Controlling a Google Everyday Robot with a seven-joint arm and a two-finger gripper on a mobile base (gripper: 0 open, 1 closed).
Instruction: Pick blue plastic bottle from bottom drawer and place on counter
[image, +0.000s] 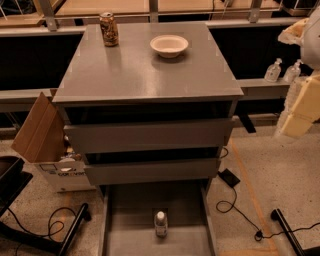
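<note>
The camera view looks down on a grey drawer cabinet whose bottom drawer (125, 220) stands pulled open at floor level, its flat floor bare except for the blue plastic bottle (160, 223), which stands upright with its white cap up near the middle, closer to the front edge of the picture. Above it sit two drawers with plain fronts (150, 135), and over them the glossy counter (135, 70), which carries a brown drink can (108, 29) at its far left corner and a white bowl (169, 45) toward the far right. The robot's pincer (301, 107) appears as a pale, blurred shape at the right edge, level with the upper drawers and well apart from the bottle; it is wide open. A cardboard box (40, 132) leans at the cabinet's left, and cables (235, 205) trail across the floor to the right. The pick appears not yet begun: the approach is the step in hand. The next move likely calls for lowering the pincer into the drawer, clear of the drawer fronts above, and closing on the bottle's slim body without tipping it.
</note>
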